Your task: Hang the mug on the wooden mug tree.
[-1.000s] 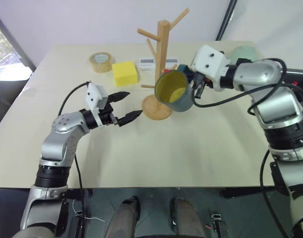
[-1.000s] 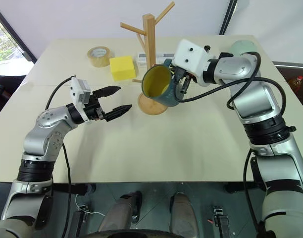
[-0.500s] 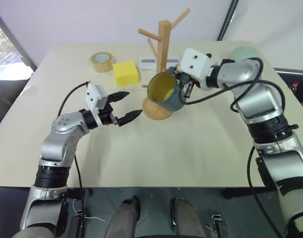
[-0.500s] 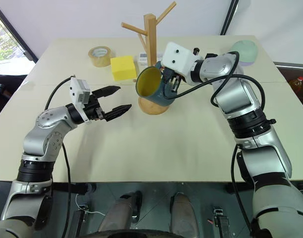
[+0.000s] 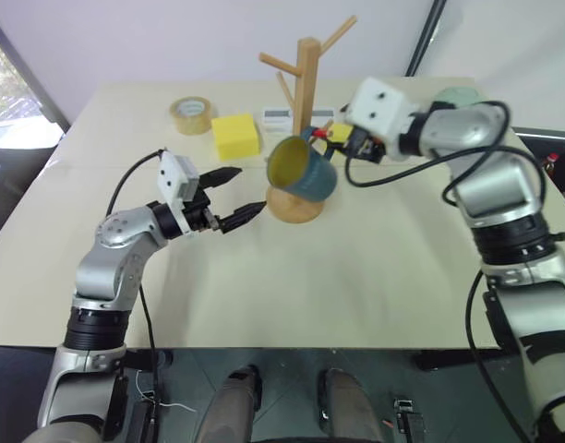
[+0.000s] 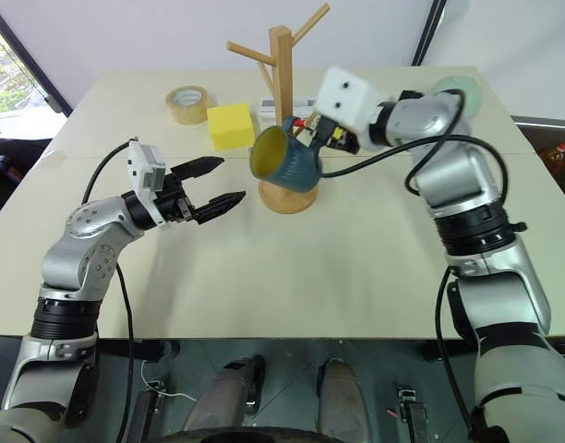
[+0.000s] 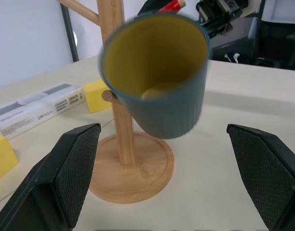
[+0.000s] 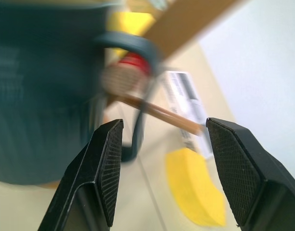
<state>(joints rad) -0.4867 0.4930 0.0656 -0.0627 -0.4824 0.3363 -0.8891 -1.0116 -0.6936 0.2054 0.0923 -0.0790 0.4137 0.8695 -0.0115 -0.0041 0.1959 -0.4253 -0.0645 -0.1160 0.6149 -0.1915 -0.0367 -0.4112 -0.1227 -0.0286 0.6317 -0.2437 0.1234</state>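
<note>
**Now hanging: mug on peg, right jaws let go**

Now the dusty teal-blue ceramic mug with yellow inside [image 5: 303,169] hangs tilted on the tall light-wood mug tree with angled pegs and round disc base [image 5: 304,88], near the middle of the desk's far half. Its loop handle [image 8: 138,96] is threaded over a low peg in the right wrist view; the mouth faces the near-left. Mug is blurred, so it may be swinging.

Right gripper [image 8: 159,168] has its fingers spread apart, holding nothing, just beside the handle. Left gripper [image 5: 234,194] has fingers apart too, empty, near the tree base on the left.

To finish well, my read: pull the right gripper straight back away from the handle, no sideways sweep, so a finger doesn't catch the loop or knock the post. Handle sits close to the peg tip, so a bump could lift it off.

Beyond, toward the far edge: yellow foam block [image 5: 234,137], roll of brown tape [image 5: 189,113], white flat box [image 5: 278,117].
</note>
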